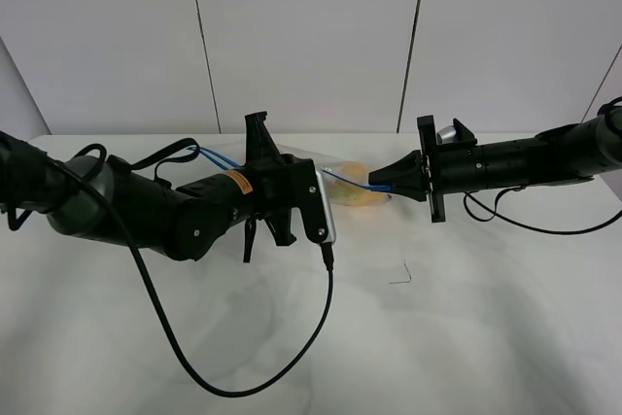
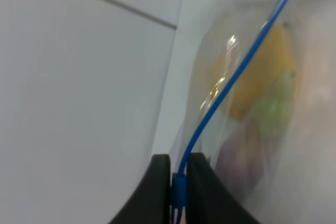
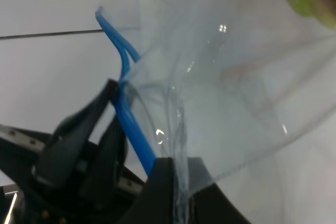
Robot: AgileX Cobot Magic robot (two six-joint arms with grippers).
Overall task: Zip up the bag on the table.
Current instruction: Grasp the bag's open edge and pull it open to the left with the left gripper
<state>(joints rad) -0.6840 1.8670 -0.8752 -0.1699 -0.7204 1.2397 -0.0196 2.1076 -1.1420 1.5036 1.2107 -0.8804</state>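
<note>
The bag [image 1: 358, 193] is clear plastic and is held up off the table [image 1: 437, 337] between my two grippers. Its blue zipper strip [image 2: 236, 72] runs from one gripper to the other. My left gripper [image 2: 179, 179] is shut on one end of the strip, and in the high view the left gripper [image 1: 319, 172] is in view near the middle. My right gripper [image 3: 179, 179] is shut on the bag's edge beside the zipper strip [image 3: 123, 72]; in the high view the right gripper [image 1: 377, 182] comes in from the right. An orange fruit [image 2: 262, 66], a yellow-green pear [image 2: 273, 108] and something purple show blurred through the plastic.
A black cable [image 1: 194, 366] loops from the left arm down across the table's front left. A small dark mark [image 1: 400, 274] lies on the tabletop below the bag. A white panelled wall stands behind the table.
</note>
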